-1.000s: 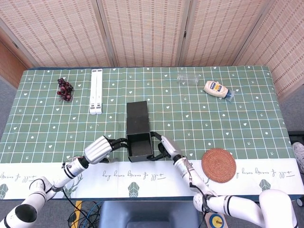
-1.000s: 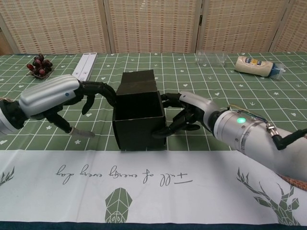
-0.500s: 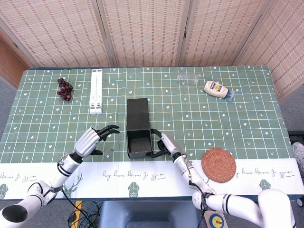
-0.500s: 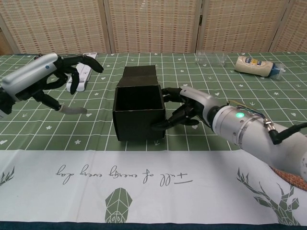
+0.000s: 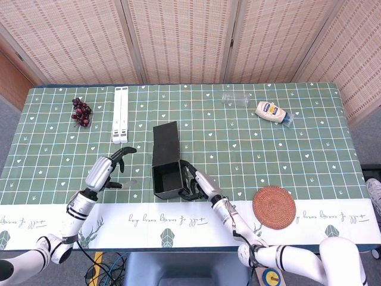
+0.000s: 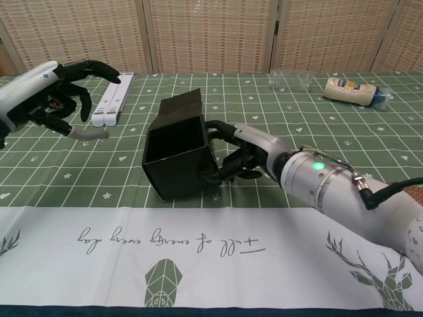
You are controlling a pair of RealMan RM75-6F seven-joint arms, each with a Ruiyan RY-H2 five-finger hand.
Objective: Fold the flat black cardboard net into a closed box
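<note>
Surface: green patterned tablecloth (image 5: 238, 149) over the table, white printed strip along my near edge, woven screens behind.
Box: black cardboard box (image 5: 166, 179) sits near the front edge, left of centre, walls already up, top open, its lid flap (image 5: 165, 142) reaching away from me; it stands skewed to the cloth's grid.
Right hand: my right hand (image 6: 241, 153) is wrapped on the box's right wall, fingers (image 6: 221, 129) hooked over the rim, thumb lower against the outside. I judge this grip is there to steady the box while the lid gets folded.
Left hand: my left hand (image 6: 49, 89) is raised off to the left, well apart from the box, fingers spread, holding nothing.
Still to do: lid not closed, so the job looks partly done.
Around: white strips (image 5: 121, 114) and grapes (image 5: 81, 112) far left; clear bottle (image 5: 237, 98) and squeeze bottle (image 5: 272, 111) far right; woven coaster (image 5: 274, 207) near my right forearm.
In the way: nothing lies between my left hand and the lid flap; the strips are closest to that path.
</note>
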